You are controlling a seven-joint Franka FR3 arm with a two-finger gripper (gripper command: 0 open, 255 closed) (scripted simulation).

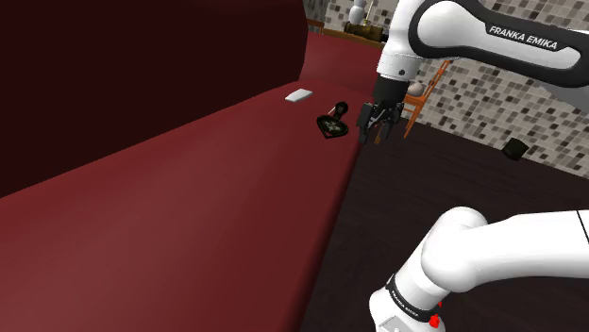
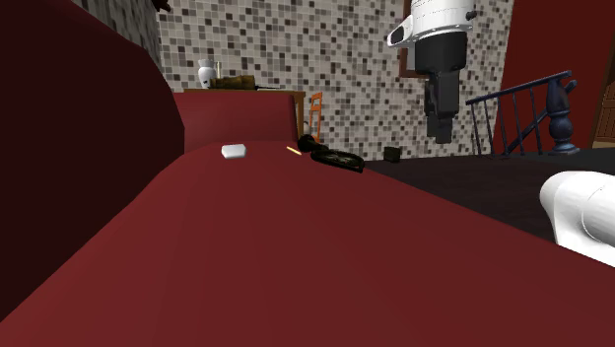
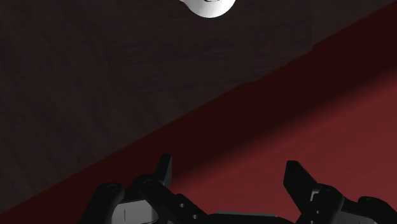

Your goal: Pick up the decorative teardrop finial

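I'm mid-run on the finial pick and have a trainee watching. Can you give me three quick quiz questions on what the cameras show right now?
1. True or false: the gripper is shut on the dark finial.
2. In the shoulder view, where is the small white block? A) on the red surface, up and left of the finial; B) on the dark floor; C) between the fingers.
3. Fill in: in the wrist view the two fingers stand ____, with nothing between them.

Key: 1 false; 2 A; 3 apart.
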